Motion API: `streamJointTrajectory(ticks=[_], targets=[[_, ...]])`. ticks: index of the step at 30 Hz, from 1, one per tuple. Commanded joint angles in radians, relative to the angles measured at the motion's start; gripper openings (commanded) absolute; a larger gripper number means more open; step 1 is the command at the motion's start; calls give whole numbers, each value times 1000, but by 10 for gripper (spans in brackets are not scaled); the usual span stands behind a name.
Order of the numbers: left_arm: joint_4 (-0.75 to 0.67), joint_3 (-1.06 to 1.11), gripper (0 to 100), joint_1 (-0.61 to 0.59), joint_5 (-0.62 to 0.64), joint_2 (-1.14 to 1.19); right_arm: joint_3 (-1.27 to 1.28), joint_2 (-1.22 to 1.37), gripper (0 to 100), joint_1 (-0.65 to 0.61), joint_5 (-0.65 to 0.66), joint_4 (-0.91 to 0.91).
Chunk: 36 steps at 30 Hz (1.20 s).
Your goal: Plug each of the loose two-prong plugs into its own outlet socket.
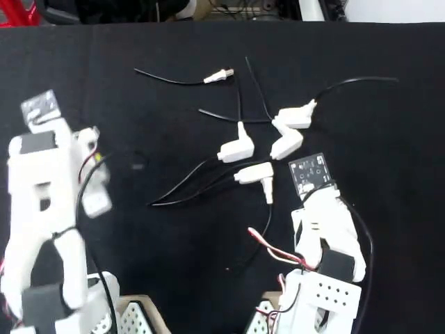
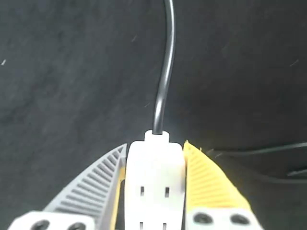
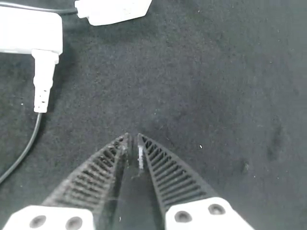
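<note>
— Where has the left pincer (image 2: 154, 146) got to?

— It's well off to the left of the plugged socket (image 1: 254, 172), the white one with a plug (image 1: 269, 189) stuck in its end. The left pincer is clamped on another white outlet socket (image 2: 154, 191), with a grey finger on one side and a yellow one on the other. The slots face up, and its black cable (image 2: 165, 72) trails off across the table (image 1: 174, 264).

— And the right pincer (image 3: 133, 139)?

— It sits just beside the plugged socket, on the side nearer the arms' bases. Its fingers are drawn together with nothing between them.

— Anything still lying free?

— A loose plug (image 1: 219, 75) lies well beyond the plugged socket, toward the far edge. Three more white pieces (image 1: 236, 147) (image 1: 286, 145) (image 1: 295, 115) lie between the two, and I can't tell whether they are plugs or sockets.
</note>
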Motion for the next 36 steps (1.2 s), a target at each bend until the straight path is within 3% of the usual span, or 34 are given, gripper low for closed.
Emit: streamJointTrajectory(ticks=[1,5,12,16,22,24,27,29,34,36], targets=[[-91,179,33,-59,-61,-146,-7,-10,15,-15,6,-18],[-250,305,38,-39,-43,-198,-7,-10,15,-15,6,-17],[-350,381,279,36,333,-203,5,-10,15,-55,5,-17],[-350,378,269,59,338,-210,16,-10,15,-84,6,-21],[-348,366,268,-31,298,-210,18,-10,15,-84,6,-21],[-348,334,267,-88,140,-210,18,-10,15,-84,6,-21],[-345,260,267,-153,-249,-210,19,-10,15,-86,6,-21],[-315,222,267,-156,-529,-210,19,-10,15,-84,6,-23],[-147,269,266,-163,-1422,-210,19,-10,15,-84,11,-23],[-132,326,262,-153,-1588,-210,21,-10,15,-84,31,-23]])
